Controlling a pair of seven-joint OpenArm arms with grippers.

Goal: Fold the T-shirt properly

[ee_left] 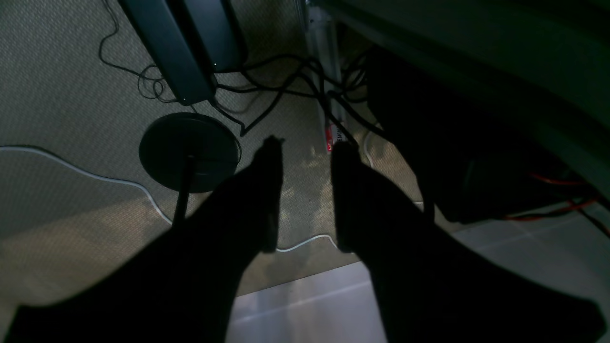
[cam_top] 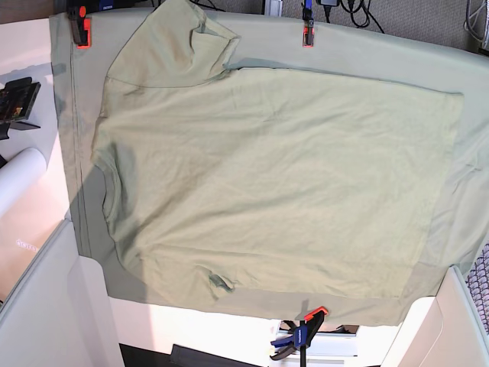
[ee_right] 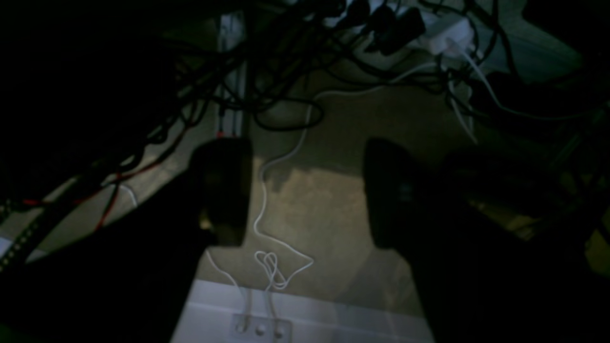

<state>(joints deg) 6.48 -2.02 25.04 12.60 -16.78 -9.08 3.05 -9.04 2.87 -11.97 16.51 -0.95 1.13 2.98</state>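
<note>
Plainly, the left wrist view shows the left gripper (ee_left: 307,146) with its dark fingers apart and nothing between them, above a carpeted floor (ee_left: 305,190) with loose cables. No shirt appears here.

The right wrist view shows the right gripper (ee_right: 306,166), its blurred fingers spread wide and empty over floor and wires. No shirt here either.

The base view looks down on the T-shirt (cam_top: 283,176), pale sage, lying on a greyer tablecloth (cam_top: 374,46). Its neckline (cam_top: 109,199) points left and its hem (cam_top: 451,153) right, so the long axis runs across the view. The upper sleeve (cam_top: 172,46) sticks up at top left; the lower edge is rumpled near a small dark gap. The cotton should prove light, limp and hard to damage, likely to wrinkle if dragged. The hem corners or the sleeve edge seem the best holds.
</note>
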